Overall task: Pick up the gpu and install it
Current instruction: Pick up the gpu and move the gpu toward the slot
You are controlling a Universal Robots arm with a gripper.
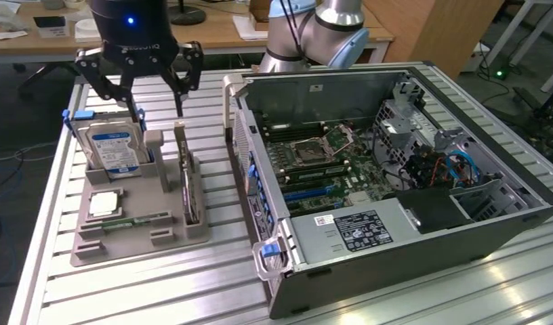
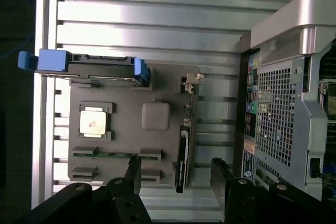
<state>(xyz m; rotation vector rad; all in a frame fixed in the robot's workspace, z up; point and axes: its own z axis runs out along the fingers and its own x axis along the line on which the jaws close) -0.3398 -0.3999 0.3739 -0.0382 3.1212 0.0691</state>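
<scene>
Wrist view: gripper [image 2: 176,167] wide open and empty over the gpu [image 2: 182,158], standing on edge along the holder [image 2: 126,90] edge nearest the computer case [image 2: 283,103]; should straddle it squarely before closing.

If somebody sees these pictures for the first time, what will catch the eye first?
The big open computer case on the exterior view's right draws the eye first, its boards and cables laid bare. Next is the black gripper, open, hanging over the grey holder on that view's left, above the gpu standing on edge there. Beside it stands a hard drive with a blue-white label.
</scene>
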